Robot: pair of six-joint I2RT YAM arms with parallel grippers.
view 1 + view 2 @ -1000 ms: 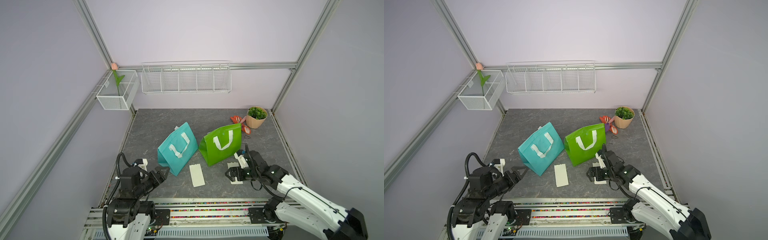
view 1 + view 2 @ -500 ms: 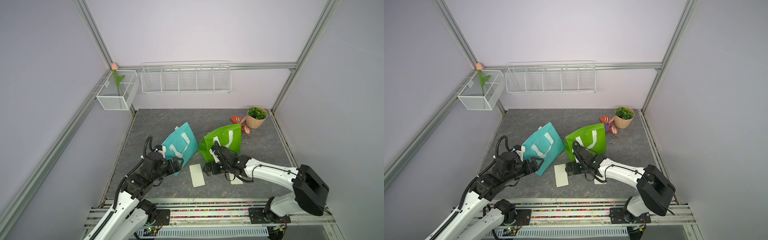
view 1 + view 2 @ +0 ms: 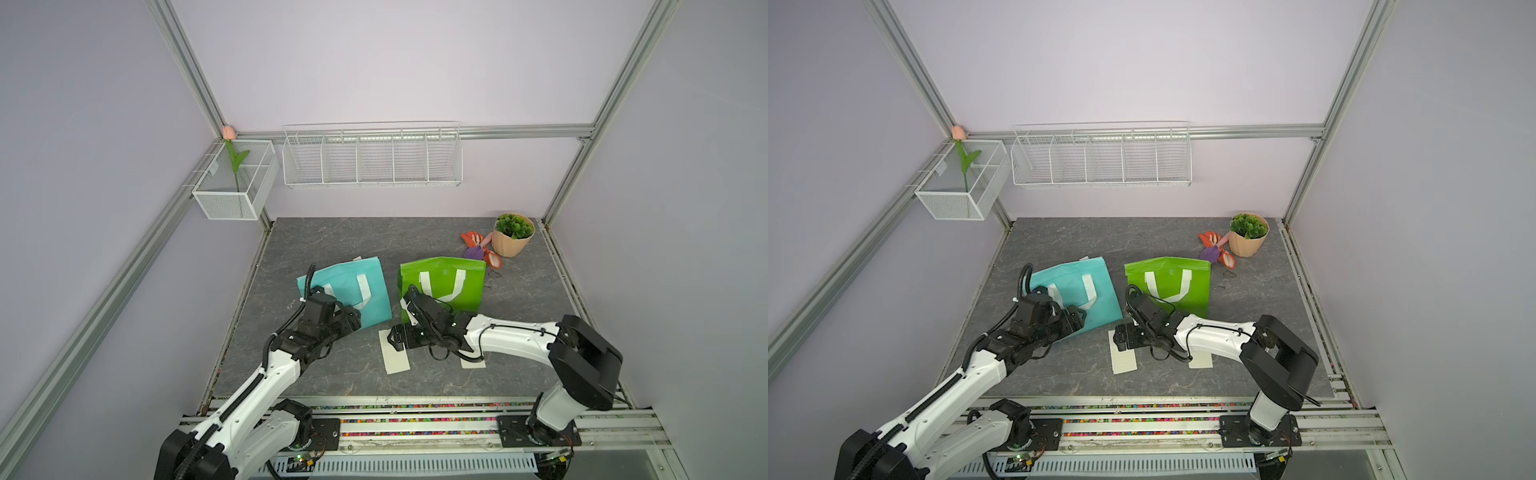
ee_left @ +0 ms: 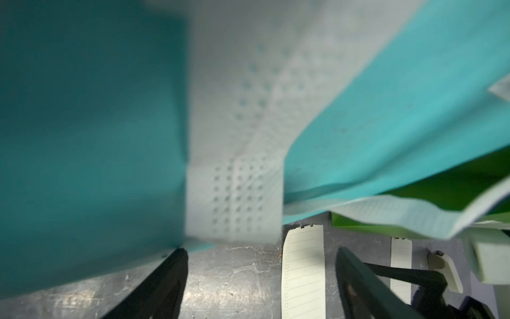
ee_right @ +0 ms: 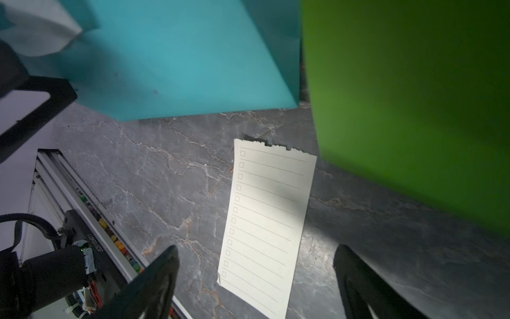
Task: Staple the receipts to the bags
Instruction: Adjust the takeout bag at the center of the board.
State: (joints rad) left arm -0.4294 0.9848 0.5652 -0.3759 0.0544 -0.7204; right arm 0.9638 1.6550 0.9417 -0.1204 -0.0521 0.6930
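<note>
In the mesh basket, a tulip

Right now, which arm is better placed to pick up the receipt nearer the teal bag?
Right. The right gripper is open directly over that receipt; the left gripper is at the teal bag.

a dark grey marbled table carries a teal bag at centre left and a green bag just right of it. nearer lie a left receipt and a right receipt, flat. a pot stands far right, with orange and purple bits beside it.
</note>
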